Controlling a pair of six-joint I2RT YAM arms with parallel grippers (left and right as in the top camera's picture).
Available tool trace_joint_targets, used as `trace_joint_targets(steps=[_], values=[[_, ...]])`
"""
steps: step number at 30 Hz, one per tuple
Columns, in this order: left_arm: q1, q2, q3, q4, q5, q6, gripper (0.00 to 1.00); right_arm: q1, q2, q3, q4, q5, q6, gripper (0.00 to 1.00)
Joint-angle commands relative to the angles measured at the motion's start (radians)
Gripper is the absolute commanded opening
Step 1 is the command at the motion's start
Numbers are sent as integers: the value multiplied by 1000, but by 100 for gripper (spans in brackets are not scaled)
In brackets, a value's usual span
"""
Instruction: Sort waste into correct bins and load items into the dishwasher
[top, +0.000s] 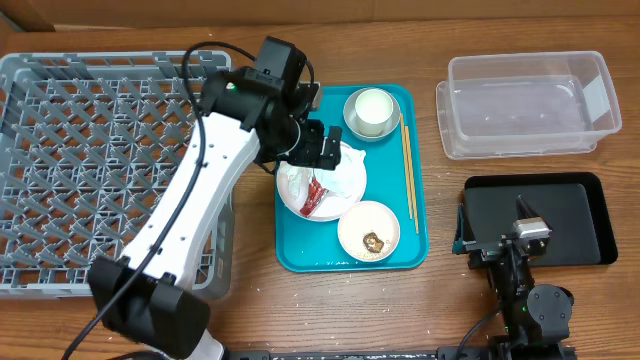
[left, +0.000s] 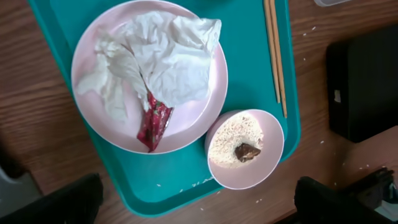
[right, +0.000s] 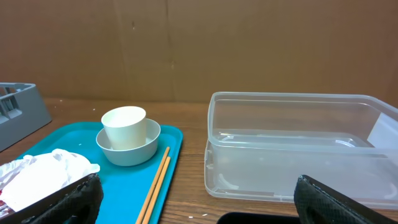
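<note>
left gripper (left: 196, 200) wide apart above the pale plate (left: 208, 99) bearing crumpled napkin (left: 161, 56) and red wrapper (left: 152, 121), small dish (left: 272, 157) of rice (left: 225, 140) with brown scrap (left: 247, 151) just beside it on the teal tray (left: 249, 62), 2 chopsticks (left: 274, 56) alongside, right gripper (right: 199, 205) also apart, empty, over the black tray (top: 575, 215)

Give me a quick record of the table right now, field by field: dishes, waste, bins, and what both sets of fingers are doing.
plate: on teal tray, holds napkin and red wrapper
small dish: on tray, holds rice and brown scrap
cup: standing in grey bowl, on tray
chopsticks: along tray's right side
dish rack: left of tray
clear tub, black tray: right of tray
left fingers: open, above plate
right fingers: open, by black tray
</note>
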Motion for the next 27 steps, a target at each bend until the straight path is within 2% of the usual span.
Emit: trace_joint_targets(steps=[1,5,11,17,21,24,27], values=[[7,5,41,-2,49,-30,100,5,-8,-10,6,6,-1,100],[79,-16,114,-51,42,-47,98,5,-8,-10,6,6,-1,100],[347,-53,230,-114,-66,-189,100,5,-8,-10,6,6,-1,100],[632,-51,229,-161,-63,-196,100,5,-8,-10,6,6,-1,100],[752,-50,229,-159,-64,-196,100,5,-8,-10,19,5,0,100],[809,-50,229,-158,-64,-196,100,5,-8,-10,153,-185,77,100],[845,-50,229,-158,-64,-196,100,5,-8,-10,317,-625,337,100]])
